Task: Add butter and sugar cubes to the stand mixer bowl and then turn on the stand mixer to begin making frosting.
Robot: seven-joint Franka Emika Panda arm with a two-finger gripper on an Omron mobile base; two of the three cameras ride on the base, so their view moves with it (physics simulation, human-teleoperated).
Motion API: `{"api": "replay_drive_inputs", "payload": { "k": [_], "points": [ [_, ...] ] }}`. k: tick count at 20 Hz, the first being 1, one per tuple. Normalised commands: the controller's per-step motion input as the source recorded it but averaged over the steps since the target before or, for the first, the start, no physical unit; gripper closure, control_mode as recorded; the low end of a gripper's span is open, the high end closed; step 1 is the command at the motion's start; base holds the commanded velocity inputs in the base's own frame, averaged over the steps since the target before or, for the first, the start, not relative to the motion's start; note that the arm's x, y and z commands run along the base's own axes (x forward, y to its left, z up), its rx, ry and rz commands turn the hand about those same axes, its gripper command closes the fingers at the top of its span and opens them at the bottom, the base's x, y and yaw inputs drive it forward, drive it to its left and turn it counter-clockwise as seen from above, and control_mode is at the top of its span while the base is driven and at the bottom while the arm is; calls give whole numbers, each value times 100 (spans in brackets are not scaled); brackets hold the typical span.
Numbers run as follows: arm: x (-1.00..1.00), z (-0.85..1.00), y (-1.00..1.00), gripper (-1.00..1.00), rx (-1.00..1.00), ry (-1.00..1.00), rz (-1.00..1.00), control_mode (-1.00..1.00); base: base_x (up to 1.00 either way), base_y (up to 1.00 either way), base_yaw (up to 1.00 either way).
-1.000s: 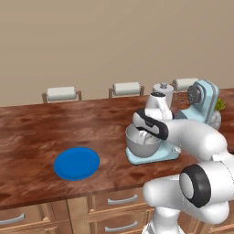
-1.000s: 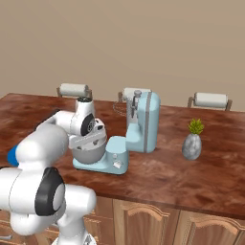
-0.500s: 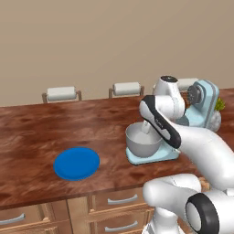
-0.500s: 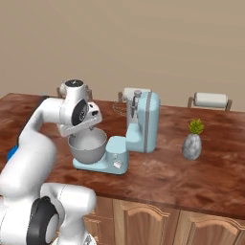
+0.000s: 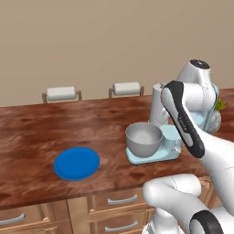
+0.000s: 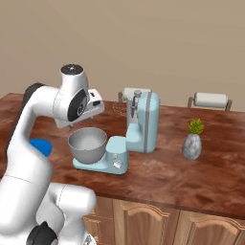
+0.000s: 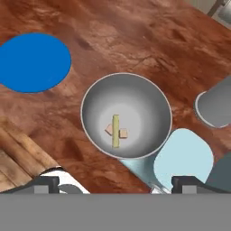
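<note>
**Grey metal bowl now holds butter and sugar; arm has lifted clear**

Grey and shiny, the round stand mixer bowl (image 7: pixel 126 115) sits on the flat base of the light-blue stand mixer (image 6: pixel 142 125), and from the hand camera its contents are plain: the thin pale-yellow butter (image 7: pixel 116 131) stick lies on the bottom, with two small pale sugar cubes (image 7: pixel 122 133) touching it, one on each side.

Compared with a second ago, the white arm has risen from just over the bowl to well above it, so the loading looks finished. What remains, as I judge it, is switching the mixer on; a small pale knob (image 6: pixel 117 164) shows on the near end of the base.

The gripper (image 6: pixel 95 101) hangs above the bowl; its claw is apart. The flat round blue plate (image 5: pixel 77 163) lies bare to the left of the mixer.

No brand, label or writing can be read anywhere.
</note>
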Motion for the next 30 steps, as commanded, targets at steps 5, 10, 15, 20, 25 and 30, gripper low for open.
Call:
{"api": "replay_drive_inputs", "payload": {
  "k": [5,10,15,20,25,30],
  "points": [
    [-35,38,-100,-100,15,-1,0,-100,0,0,0],
    [-27,22,-100,-100,16,-5,0,-100,0,0,0],
    [-4,10,-98,-100,17,-2,0,-100,0,0,0],
    [46,0,-88,-100,19,1,0,-100,0,0,0],
    [50,-5,-70,-100,18,0,0,-100,0,0,0],
    [57,-15,-64,-100,28,0,0,-100,0,0,0]
  ]
}}
